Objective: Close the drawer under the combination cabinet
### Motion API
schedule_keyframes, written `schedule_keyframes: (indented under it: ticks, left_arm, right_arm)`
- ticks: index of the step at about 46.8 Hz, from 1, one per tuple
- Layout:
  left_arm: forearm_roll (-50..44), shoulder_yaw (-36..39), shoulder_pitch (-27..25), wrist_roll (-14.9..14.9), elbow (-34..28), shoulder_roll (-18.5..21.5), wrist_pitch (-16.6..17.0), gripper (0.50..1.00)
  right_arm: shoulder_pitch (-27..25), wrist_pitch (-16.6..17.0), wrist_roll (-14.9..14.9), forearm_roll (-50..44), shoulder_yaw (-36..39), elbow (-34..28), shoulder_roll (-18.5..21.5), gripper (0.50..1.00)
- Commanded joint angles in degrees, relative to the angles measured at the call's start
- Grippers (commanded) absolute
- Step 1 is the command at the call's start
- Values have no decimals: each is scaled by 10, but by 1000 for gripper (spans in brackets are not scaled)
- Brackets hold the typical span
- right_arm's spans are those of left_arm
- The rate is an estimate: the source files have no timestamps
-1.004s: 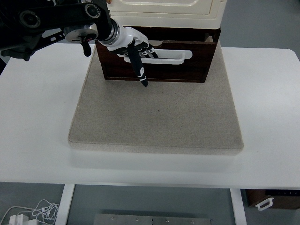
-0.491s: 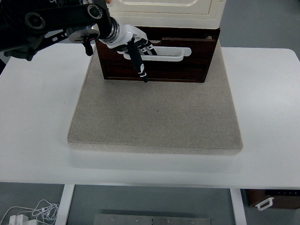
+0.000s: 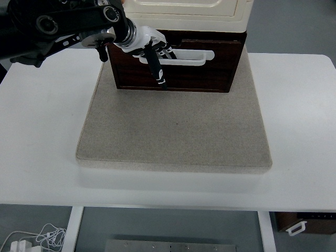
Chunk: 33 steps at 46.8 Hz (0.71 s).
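White table [image 3: 42, 157] is seen nearest, with a grey mat [image 3: 176, 126] laid on it. At the mat's far edge the dark wooden drawer [image 3: 199, 73] sits beneath the cream cabinet [image 3: 189, 13], its front only slightly proud of the cabinet above. The left hand [image 3: 149, 50] is pressed against the drawer front at the white handle [image 3: 194, 59], fingers extended and grasping nothing, one dark finger pointing down over the wood. The closing push is judged to be in hand and nearly done. A short, straight push away from the robot is called for next, until the front is flush. The right hand is not seen.
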Motion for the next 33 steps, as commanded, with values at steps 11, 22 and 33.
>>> schedule_keyframes:
  ticks: [11, 22, 33]
  left_arm:
    - [3, 0, 2, -2, 12, -8, 12, 1000]
    - [7, 0, 2, -3, 13, -9, 15, 1000]
    - [8, -11, -1, -4, 12, -10, 13, 1000]
  right_arm:
    - [0, 0, 0, 0, 0, 0, 0, 952]
    - [0, 0, 0, 0, 0, 0, 0, 952]
    - [0, 0, 0, 0, 0, 0, 0, 952]
